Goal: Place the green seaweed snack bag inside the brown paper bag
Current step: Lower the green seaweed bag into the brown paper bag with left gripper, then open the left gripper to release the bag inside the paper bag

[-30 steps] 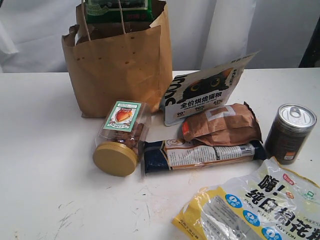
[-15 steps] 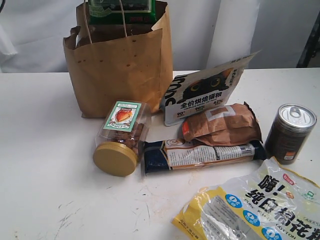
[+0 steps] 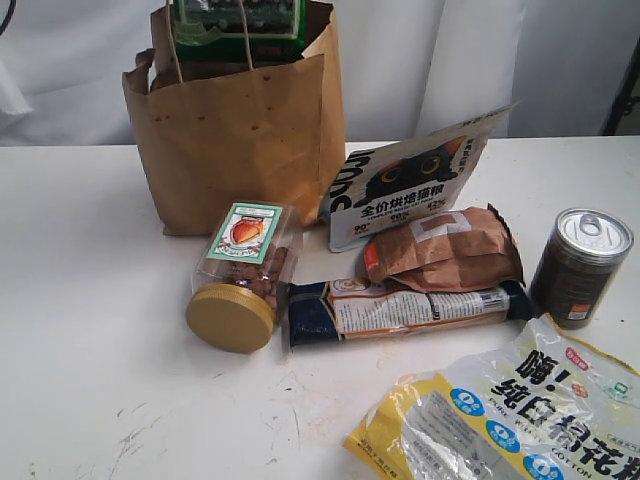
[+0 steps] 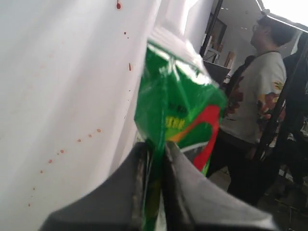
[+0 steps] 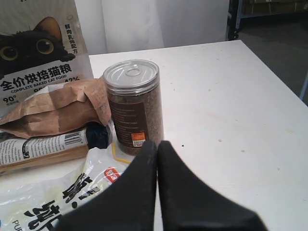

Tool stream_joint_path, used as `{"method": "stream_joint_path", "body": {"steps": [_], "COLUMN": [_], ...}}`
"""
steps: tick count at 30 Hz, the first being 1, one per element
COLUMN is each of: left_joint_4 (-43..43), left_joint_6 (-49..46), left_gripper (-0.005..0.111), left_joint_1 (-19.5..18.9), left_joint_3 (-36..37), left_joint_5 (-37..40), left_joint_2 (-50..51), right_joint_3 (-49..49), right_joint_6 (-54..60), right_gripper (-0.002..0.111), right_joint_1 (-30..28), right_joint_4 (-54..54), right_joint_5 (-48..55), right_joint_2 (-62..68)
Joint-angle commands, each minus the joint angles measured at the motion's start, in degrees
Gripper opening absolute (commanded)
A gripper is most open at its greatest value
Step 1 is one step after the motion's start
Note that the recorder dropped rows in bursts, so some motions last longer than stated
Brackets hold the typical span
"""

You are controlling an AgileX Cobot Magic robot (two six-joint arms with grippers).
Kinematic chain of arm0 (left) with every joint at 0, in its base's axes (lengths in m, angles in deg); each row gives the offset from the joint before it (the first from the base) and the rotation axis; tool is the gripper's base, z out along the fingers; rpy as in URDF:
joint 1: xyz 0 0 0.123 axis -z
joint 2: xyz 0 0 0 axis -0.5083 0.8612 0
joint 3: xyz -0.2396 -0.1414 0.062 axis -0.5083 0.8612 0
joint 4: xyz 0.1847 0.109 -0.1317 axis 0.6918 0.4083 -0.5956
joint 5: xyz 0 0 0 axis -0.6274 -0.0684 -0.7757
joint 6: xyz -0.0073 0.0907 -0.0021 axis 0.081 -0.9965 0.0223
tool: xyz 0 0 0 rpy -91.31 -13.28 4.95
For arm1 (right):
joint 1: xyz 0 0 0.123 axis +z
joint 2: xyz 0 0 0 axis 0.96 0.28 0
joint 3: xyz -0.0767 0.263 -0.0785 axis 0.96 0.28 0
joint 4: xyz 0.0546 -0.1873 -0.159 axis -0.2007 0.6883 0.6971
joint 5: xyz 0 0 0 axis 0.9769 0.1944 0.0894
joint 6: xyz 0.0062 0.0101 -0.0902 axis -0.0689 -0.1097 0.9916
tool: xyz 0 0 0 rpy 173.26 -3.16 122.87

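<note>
At the back left of the white table (image 3: 90, 300), the brown paper bag (image 3: 240, 140) stands upright with its mouth open, string handles standing up from its front rim. I see the green seaweed snack bag (image 3: 237, 15) in that mouth: its lower edge sits below the bag's rear rim and its upper part runs out of the exterior view. Its face is turned toward the camera. I cannot tell its long axis with the top cropped.

Left wrist view: left gripper (image 4: 155, 147) is clenched on one edge of the green packet (image 4: 178, 106), which extends straight away from the fingers, crumpled, red swoosh showing.

Right wrist view: right gripper (image 5: 157, 144) has its jaws pressed together on nothing, just in front of the can (image 5: 134, 103).

Containers:
- Paper bag: only the green packet shows inside; deeper contents hidden.
- Clear jar (image 3: 243, 275): on its side just in front of the paper bag, tan lid toward the camera, brown pieces inside.
- Can, upright at the right, pull-tab lid sealed, dark contents through its wall.
</note>
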Motion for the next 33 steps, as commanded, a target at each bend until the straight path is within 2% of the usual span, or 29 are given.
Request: {"method": "stream_joint_path", "body": {"steps": [1,14,21,24,26,29,33], "left_joint_4": [4.1,6.7,7.5,8.6,10.1,13.6,18.8], "left_joint_6": [3.9,8.1,11.4,12.2,12.5,12.5,14.3], "left_gripper": [0.026,0.026,0.024,0.016,0.0,0.0,0.0], "left_joint_1": [-0.2,-0.4,-3.1,-4.8,-6.0,-7.8,-8.8], "left_joint_3": [-0.3,-0.3,-0.3,-0.3,-0.2,-0.2,-0.1], "left_joint_5": [0.2,1.8,3.2,7.5,10.7,13.8,14.2], "left_joint_2": [-0.2,-0.2,-0.5,-0.8,-1.4,-2.5,-5.3], "right_joint_3": [0.2,0.2,0.2,0.2,0.2,0.2,0.2], "right_joint_6": [-0.1,-0.1,-0.1,-0.1,-0.1,-0.1,-0.1], "right_gripper": [0.0,0.0,0.0,0.0,0.0,0.0,0.0], "right_joint_1": [0.1,0.1,0.1,0.1,0.1,0.1,0.1], "right_joint_4": [0.0,0.0,0.0,0.0,0.0,0.0,0.0], "right_joint_5": [-0.7,-0.7,-0.7,-0.7,-0.7,-0.7,-0.7], "right_joint_2": [-0.2,-0.2,-0.2,-0.2,-0.2,-0.2,-0.2]}}
